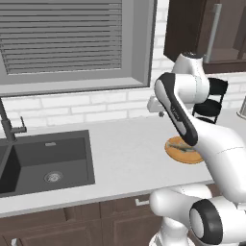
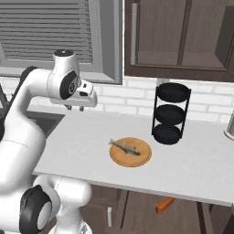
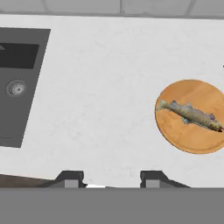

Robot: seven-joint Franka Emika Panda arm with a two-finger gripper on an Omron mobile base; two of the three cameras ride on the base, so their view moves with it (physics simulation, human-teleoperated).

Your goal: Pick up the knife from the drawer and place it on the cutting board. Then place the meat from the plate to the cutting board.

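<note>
The round orange plate (image 2: 132, 160) lies on the white counter with the grey-green fish-shaped meat (image 2: 125, 147) across it. In the hand view the plate (image 3: 183, 136) and meat (image 3: 190, 115) are at the right. The arm partly covers the plate (image 1: 178, 155) in the left base view. My gripper (image 2: 76, 109) hangs high over the counter, left of the plate, pointing down. Its fingertips (image 3: 70, 177) stand apart with nothing between them. An orange handle (image 2: 164, 205), which may be the knife's, shows below the counter's front edge. The cutting board is out of view.
A dark sink (image 1: 45, 163) with a faucet (image 1: 8, 124) is set in the counter's left part. A black three-tier rack (image 2: 171, 114) stands against the brick wall behind the plate. Dark wall cabinets hang above it. A window with blinds is over the sink.
</note>
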